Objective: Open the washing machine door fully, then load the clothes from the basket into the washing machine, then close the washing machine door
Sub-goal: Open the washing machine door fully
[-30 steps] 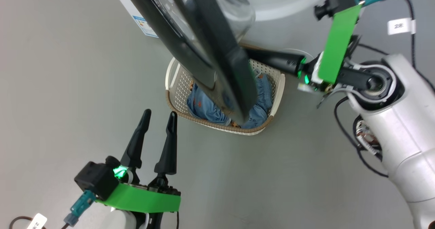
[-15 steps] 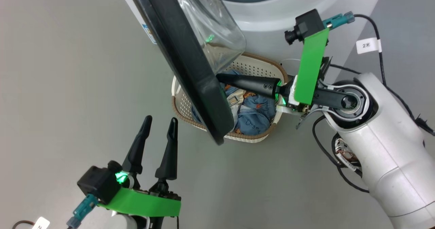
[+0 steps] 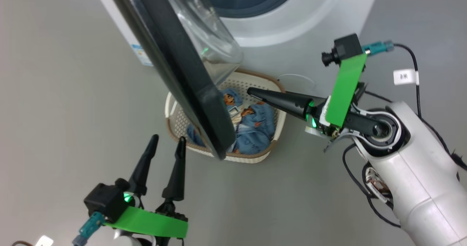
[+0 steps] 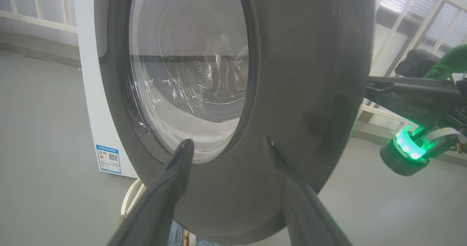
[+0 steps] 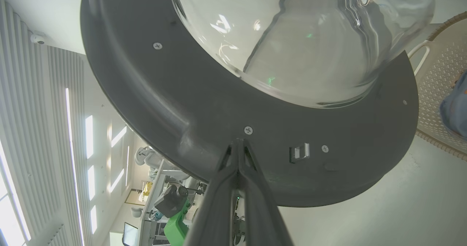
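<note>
Glossy black, the washing machine door (image 3: 182,78) stands swung out from the white washing machine (image 3: 292,30), hiding part of the basket (image 3: 255,158) on the grey floor (image 3: 54,92) in the head view. The clothes (image 3: 255,129), blue with orange-brown figures, lie in the basket. The right end effector (image 3: 251,91) is pressed shut, holding nothing, and points at the door's inner rim beside a screw (image 5: 248,130); contact is unclear. The left end effector (image 3: 168,138) is spread wide and empty, facing the door's outer side. The machine's blue label sticker (image 4: 108,158) and a white cable tag (image 3: 405,77) are too small to read.
</note>
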